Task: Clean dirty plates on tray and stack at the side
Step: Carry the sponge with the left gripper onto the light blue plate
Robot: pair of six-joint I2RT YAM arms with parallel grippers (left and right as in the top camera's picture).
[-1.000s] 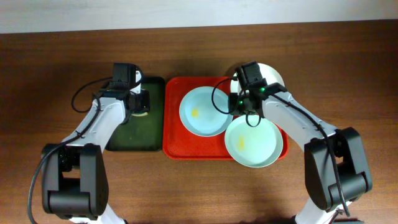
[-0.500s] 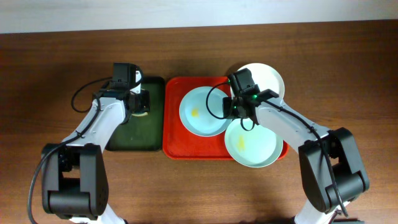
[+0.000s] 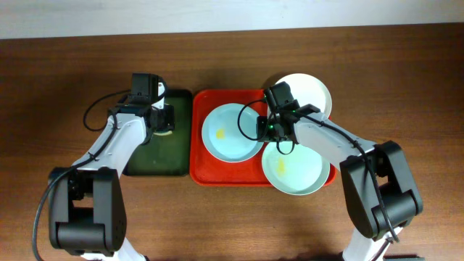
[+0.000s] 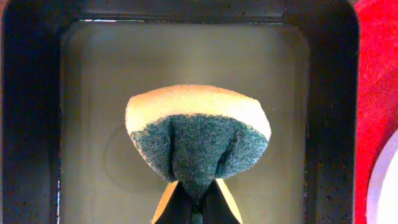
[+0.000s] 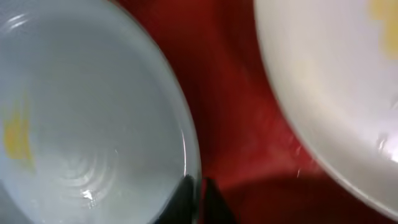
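The red tray (image 3: 203,170) holds the pale blue plate (image 3: 228,134) with a yellow smear and the pale green plate (image 3: 297,170) with a yellow smear. The white plate (image 3: 312,90) lies at the tray's back right corner, partly under my right arm. My right gripper (image 3: 266,130) is shut on the blue plate's right rim, as the right wrist view shows for gripper (image 5: 198,183) and plate (image 5: 81,124). A whitish smeared plate (image 5: 336,81), seemingly the white one, lies beyond a red gap. My left gripper (image 4: 198,190) is shut on a yellow-and-green sponge (image 4: 198,134).
A narrow dark green tray (image 3: 156,159) lies left of the red tray; the sponge hangs over its wet floor (image 4: 87,124). Bare brown table (image 3: 406,87) lies to the right and far left. The blue and green plates nearly touch.
My right gripper has moved left and slightly back, sliding the pale blue plate left on the red tray. More of the white plate shows. The left arm has not moved.
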